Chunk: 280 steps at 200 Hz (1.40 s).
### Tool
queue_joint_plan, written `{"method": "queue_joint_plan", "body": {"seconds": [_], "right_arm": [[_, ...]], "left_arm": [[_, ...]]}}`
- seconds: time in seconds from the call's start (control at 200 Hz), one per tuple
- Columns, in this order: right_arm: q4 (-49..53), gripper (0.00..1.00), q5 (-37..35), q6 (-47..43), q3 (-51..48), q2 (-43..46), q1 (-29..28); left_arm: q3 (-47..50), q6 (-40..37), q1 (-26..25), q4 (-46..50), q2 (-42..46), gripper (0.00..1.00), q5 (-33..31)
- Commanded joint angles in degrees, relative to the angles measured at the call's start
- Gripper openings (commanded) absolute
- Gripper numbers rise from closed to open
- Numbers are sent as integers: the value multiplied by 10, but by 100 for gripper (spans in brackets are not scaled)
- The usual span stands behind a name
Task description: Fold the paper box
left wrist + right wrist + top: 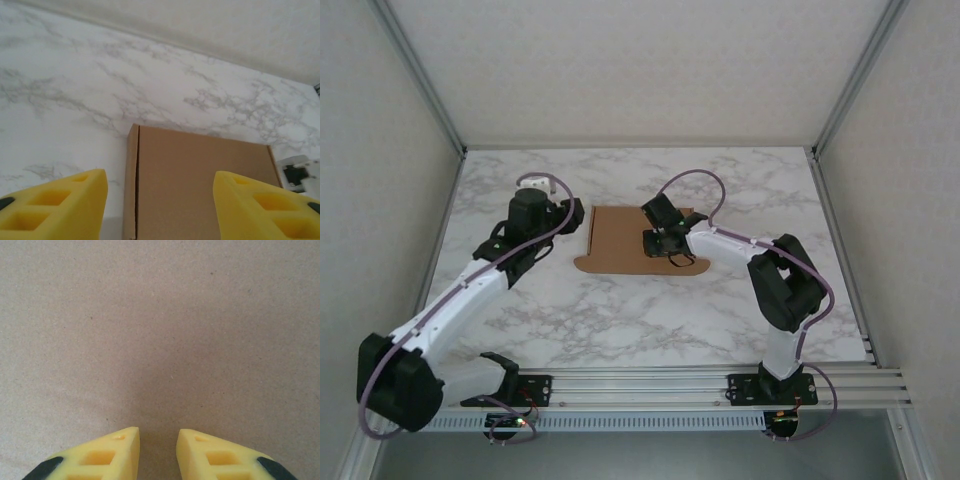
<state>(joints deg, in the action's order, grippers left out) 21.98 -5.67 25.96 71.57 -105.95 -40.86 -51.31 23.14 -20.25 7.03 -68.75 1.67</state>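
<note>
The paper box (620,245) lies flat in the middle of the table as a brown cardboard panel, with a rounded flap (638,267) along its near edge. My left gripper (572,215) hovers at the box's left edge. In the left wrist view its yellow fingers (60,207) stand wide apart and open, with the box (200,175) and its narrow left side flap (131,180) ahead between them. My right gripper (662,240) is down over the right part of the box. Its fingertips (122,452) are a small gap apart on bare cardboard (160,340), gripping nothing.
The marble table (740,190) is enclosed by pale walls and metal posts (420,75). An aluminium rail (650,385) with both arm bases runs along the near edge. Part of the right arm's wrist (297,172) shows past the box's far right corner.
</note>
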Motion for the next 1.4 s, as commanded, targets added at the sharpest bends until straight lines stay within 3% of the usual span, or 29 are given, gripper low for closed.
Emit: {"method": "queue_joint_plan", "body": {"seconds": [0.0, 0.2, 0.481, 0.591, 0.746, 0.871, 1.096, 1.397], "right_arm": [[57, 28, 51, -13, -44, -36, -1], [21, 28, 94, -17, -84, 21, 0], [42, 40, 110, -30, -88, 145, 28], [50, 42, 111, -38, -103, 191, 57], [52, 48, 96, -33, -139, 238, 104], [52, 48, 74, -15, -161, 237, 139], [36, 59, 49, -3, -186, 221, 166], [3, 59, 83, 7, -197, 169, 177]], "left_arm": [[14, 40, 30, -26, -53, 58, 67], [23, 50, 47, -46, -168, 58, 133], [-21, 24, 48, -24, -281, 57, 137], [-27, 23, 47, -20, -292, 55, 151], [-18, 15, 48, -14, -249, 54, 106], [-16, 16, 48, -18, -229, 56, 116], [-23, 12, 36, -23, -249, 58, 161], [-20, 13, 8, -23, -293, 60, 192]]}}
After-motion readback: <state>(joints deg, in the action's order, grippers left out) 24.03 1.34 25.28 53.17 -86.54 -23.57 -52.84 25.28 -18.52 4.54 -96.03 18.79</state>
